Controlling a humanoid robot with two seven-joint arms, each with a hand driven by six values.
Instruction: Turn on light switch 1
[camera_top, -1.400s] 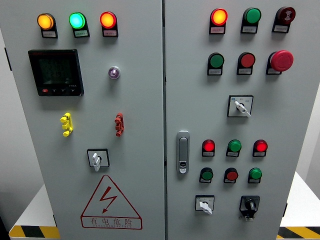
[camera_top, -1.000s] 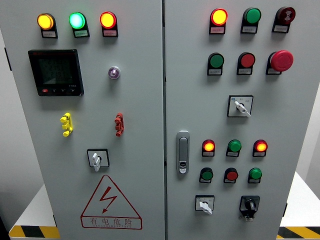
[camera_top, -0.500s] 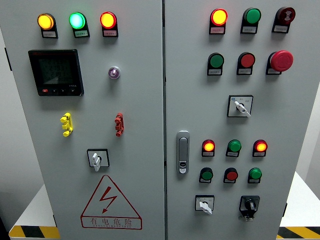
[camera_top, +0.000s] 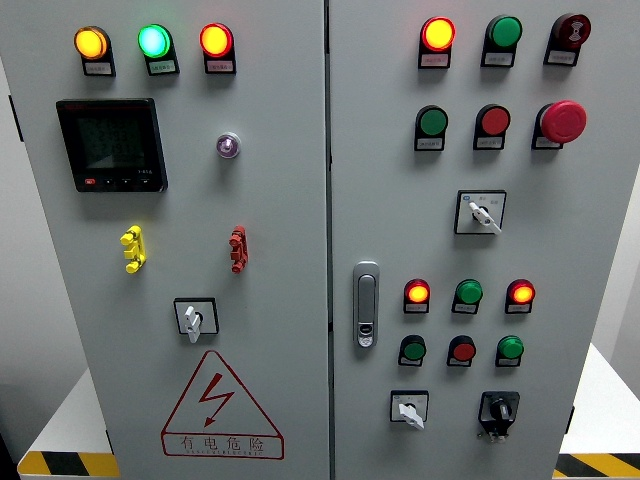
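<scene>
Left hand out of view — lit red lamps (camera_top: 417, 293) beside handle (camera_top: 366, 304)

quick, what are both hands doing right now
Left hand: not in view, so its state cannot be told.
Right hand: not in view either.

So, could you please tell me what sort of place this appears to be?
Probably an industrial or training electrical room: a grey control cabinet with lit indicator lamps, a red emergency stop button and a high-voltage warning triangle.
</scene>
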